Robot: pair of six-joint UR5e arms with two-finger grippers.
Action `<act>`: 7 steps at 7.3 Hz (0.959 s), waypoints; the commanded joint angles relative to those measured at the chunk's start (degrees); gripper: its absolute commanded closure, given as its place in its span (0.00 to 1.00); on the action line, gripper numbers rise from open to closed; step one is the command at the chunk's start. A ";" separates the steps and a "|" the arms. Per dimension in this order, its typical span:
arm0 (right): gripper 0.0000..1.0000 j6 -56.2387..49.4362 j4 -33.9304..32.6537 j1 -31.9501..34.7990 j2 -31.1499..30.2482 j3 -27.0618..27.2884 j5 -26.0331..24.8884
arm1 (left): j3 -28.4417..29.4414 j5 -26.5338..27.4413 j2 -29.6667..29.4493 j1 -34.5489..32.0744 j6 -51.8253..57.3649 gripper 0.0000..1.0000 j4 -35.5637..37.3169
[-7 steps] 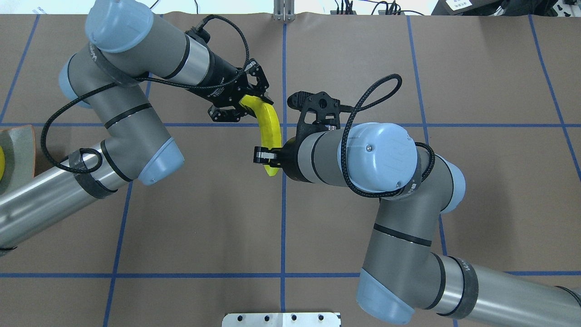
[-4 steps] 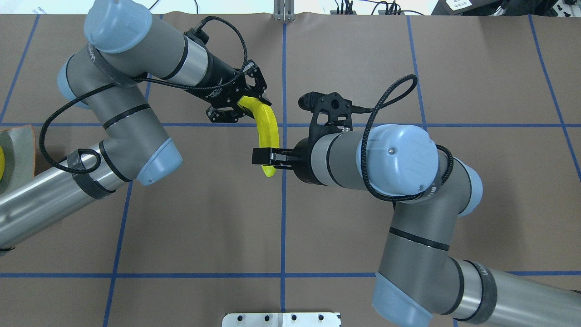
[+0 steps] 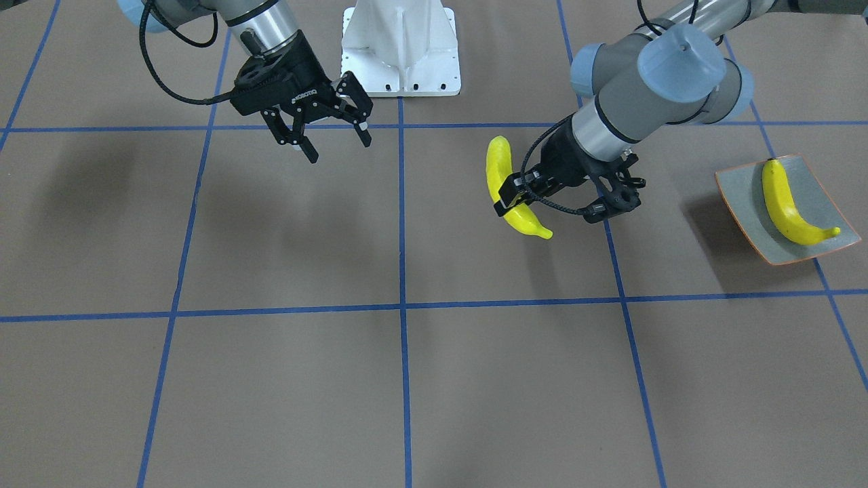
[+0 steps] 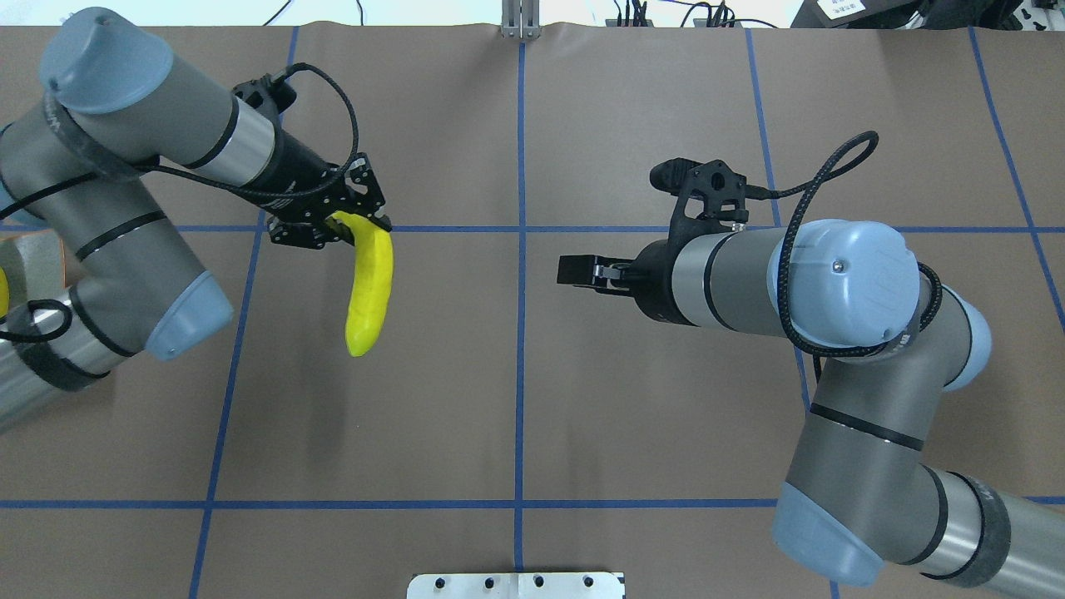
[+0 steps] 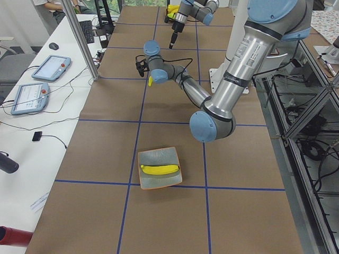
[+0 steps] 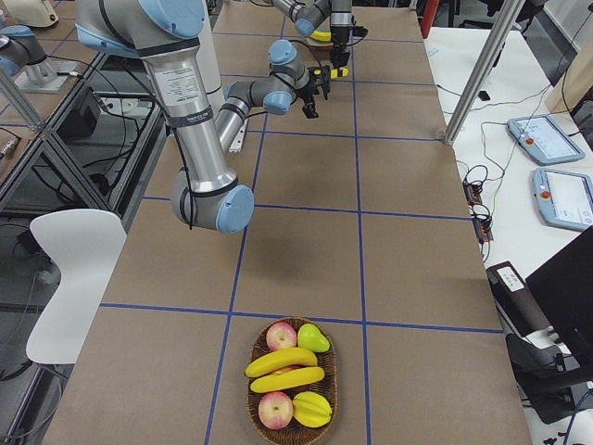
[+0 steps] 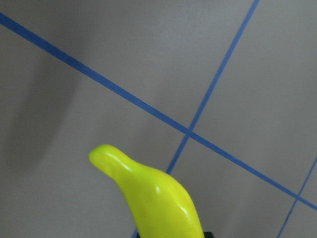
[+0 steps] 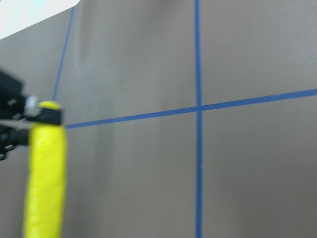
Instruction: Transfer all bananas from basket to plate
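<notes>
Right end, nearest: basket [image 6: 250,394] has two basket bananas [image 6: 281,361] lying side by side among other fruit [image 6: 276,409]. Mid-table, right gripper [image 3: 339,150] sits above the table [image 3: 407,393] with jaws spread and nothing between them. Just past it, left gripper [image 4: 348,223] is clenched on the middle of the held banana [image 4: 369,287], which is off the table surface. Far left end: plate [image 3: 742,196] carries one plated banana [image 3: 790,203] lying straight across it.
</notes>
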 commanded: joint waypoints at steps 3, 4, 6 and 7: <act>0.00 -0.22 0.05 2.60 -1.99 -0.61 0.13 | -14.77 15.17 15.06 0.12 38.00 1.00 31.35; 0.00 -0.13 -0.04 3.31 -1.99 -0.70 0.30 | -14.88 17.64 15.68 -0.32 43.90 1.00 35.17; 0.00 -0.13 -0.04 5.33 -2.08 -1.84 2.31 | -14.70 24.77 21.99 -0.41 51.75 1.00 36.34; 0.00 -0.04 -0.04 5.51 -2.69 -1.84 2.33 | -13.92 25.92 24.01 -0.59 53.00 1.00 36.35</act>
